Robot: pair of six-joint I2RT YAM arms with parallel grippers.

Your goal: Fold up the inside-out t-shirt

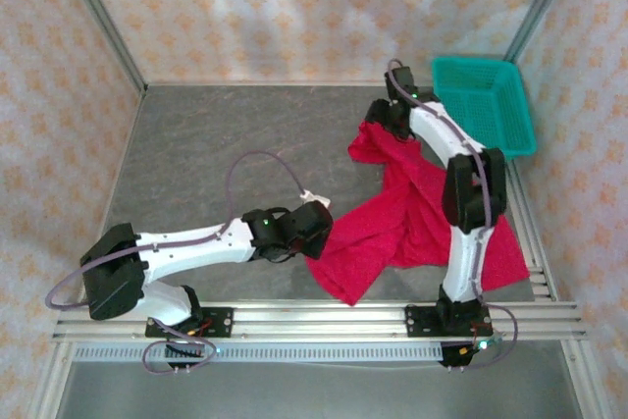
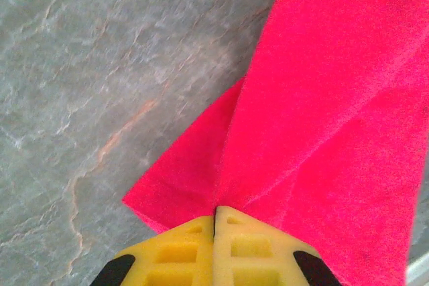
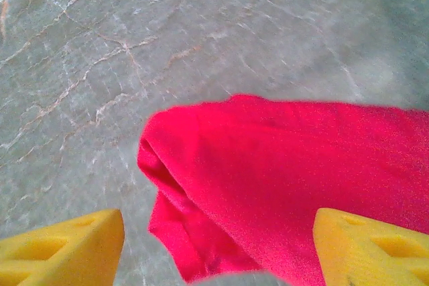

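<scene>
On the left of the grey table, the left gripper is closed tight on a folded edge of the red inside-out t-shirt, which lies crumpled between the arms. The cloth looks light, soft and limp, so hems and corners seem the best holds. To the right, the right gripper stands apart over a bunched end.

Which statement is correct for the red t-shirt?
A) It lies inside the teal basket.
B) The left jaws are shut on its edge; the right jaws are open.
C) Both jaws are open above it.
B: the left gripper has its jaws pressed together on the t-shirt, while the right gripper has its jaws wide apart over it.
</scene>
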